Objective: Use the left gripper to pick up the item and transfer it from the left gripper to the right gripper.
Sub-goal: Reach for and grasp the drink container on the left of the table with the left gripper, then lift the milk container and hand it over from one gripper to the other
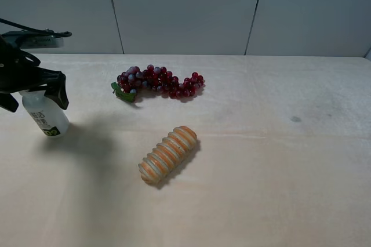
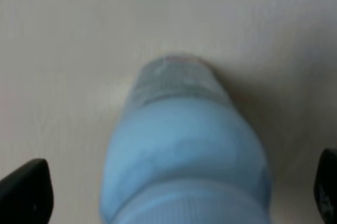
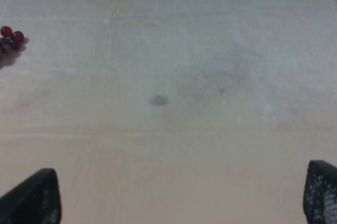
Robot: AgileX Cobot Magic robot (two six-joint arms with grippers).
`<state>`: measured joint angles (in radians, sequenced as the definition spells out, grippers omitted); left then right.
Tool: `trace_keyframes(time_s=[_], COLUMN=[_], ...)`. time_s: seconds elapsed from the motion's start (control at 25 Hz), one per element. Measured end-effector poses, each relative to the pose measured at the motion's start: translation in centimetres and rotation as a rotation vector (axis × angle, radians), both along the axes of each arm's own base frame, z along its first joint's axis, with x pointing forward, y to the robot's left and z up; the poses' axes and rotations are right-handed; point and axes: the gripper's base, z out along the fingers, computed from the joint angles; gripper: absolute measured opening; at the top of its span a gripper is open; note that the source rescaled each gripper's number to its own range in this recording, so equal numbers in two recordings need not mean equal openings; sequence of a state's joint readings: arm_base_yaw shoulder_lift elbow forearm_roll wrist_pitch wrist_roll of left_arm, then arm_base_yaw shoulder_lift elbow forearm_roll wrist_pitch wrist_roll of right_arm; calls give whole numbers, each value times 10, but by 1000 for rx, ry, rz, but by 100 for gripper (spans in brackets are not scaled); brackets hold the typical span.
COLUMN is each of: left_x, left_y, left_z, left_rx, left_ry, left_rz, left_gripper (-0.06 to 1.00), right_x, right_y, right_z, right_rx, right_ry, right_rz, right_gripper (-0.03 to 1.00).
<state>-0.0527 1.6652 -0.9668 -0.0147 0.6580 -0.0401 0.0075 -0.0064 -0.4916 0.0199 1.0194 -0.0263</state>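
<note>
Two black fingertips of the left gripper [image 1: 33, 100] stand spread, one on each side of the upper end of a small translucent-white plastic bottle [image 1: 45, 115]. In the left wrist view the blurred bottle fills the middle. A strip of bare table shows between it and each fingertip, so there is no pinch. A silvery metal bracket [image 1: 37, 41] sits on top of this arm.

The bottle leans a little, top end up between the fingers, base lower and toward the table's middle. Its label has black text, with a yellow-green mark near the base. The base rests on the surface. Its shadow lies on the table just beside it. It is at the far left of the high view.

Right gripper [image 3: 176, 196]: seen in its own wrist view only. Two black fingertips are wide apart, with nothing but bare table between them.

Outward, on the pale beige table [image 1: 272, 183]:
- Bunch of dark red grapes with a green leaf [image 1: 159, 82], toward the back, well apart from the bottle.
- Orange ridged bread roll [image 1: 168, 154], lying diagonally near the middle, nearer the camera than the grapes and apart from them.
- Small grey smudge [image 1: 295, 119] on the right half.

Grey panelled wall [image 1: 185, 9] behind.
</note>
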Motion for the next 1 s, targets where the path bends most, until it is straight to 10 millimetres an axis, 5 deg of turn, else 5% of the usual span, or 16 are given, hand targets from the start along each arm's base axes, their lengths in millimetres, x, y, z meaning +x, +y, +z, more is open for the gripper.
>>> trace_keyframes(time_s=[0.24,0.36,0.44,0.56,0.6,1.0], left_x=[2,2,2,3,3,3], left_y=[0,0,0,0,0,0], left_z=[1,1,1,1,1,1], left_rx=[-1,-1,-3,-5,-6,-6], left_ry=[-27,-28,-28,-28,-29,-32], left_rz=[0,0,2,6,7,7], left_gripper=[100,88,69,8,0,0], right_x=[0,0,0,0,0,0], right_y=[0,0,0,0,0,0], right_z=[0,0,0,0,0,0], right_rx=[0,0,0,0,0,0], right_ry=[0,0,0,0,0,-1], right_rz=[0,0,0,0,0,0], right_gripper=[100,100,100,100,100,100])
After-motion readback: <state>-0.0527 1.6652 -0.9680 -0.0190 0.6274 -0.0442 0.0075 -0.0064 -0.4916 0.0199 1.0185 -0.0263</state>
